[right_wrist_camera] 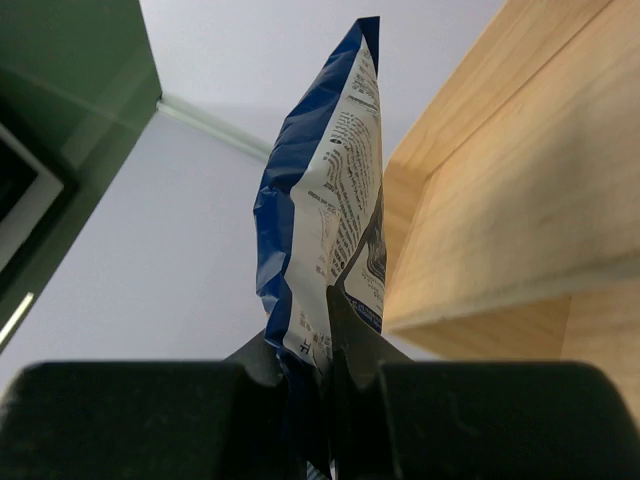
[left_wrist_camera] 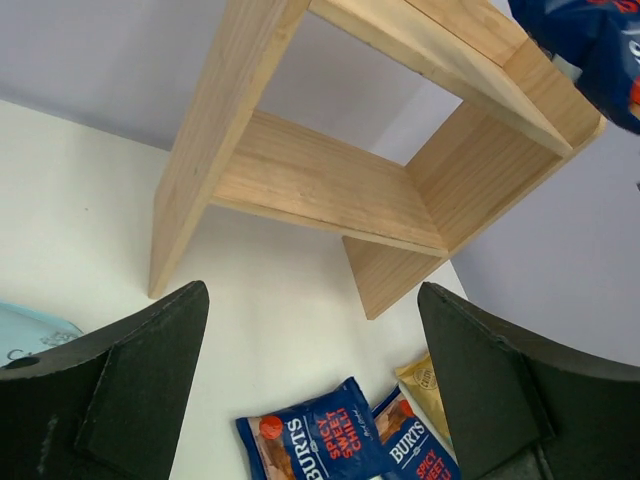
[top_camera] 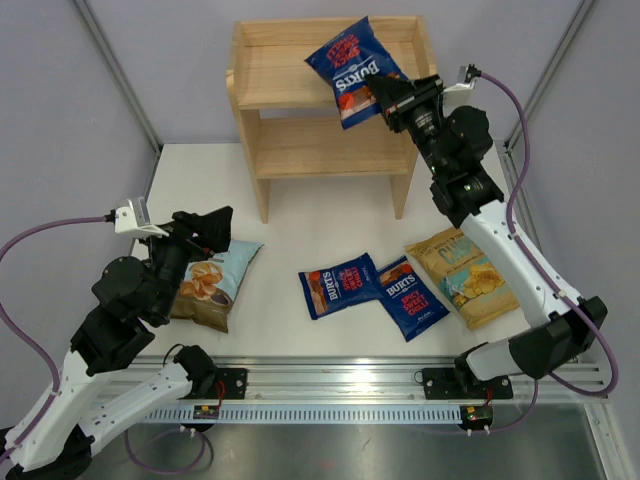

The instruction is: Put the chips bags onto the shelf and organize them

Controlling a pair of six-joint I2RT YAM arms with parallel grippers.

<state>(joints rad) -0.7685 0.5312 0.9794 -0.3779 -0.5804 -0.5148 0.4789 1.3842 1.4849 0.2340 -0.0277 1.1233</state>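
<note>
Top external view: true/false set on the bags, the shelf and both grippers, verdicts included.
1. The right gripper is shut on a dark blue crinkly Burts chips bag. True.
2. A bag lies on the lower tier of the light wooden two-tier shelf. False: no bag shows on that tier.
3. The left gripper is open and holds nothing. True.
4. The tan-yellow chips bag lies by the left arm. False: it lies on the right side of the white table. The pale blue-white chips bag is the one under the left gripper.
</note>
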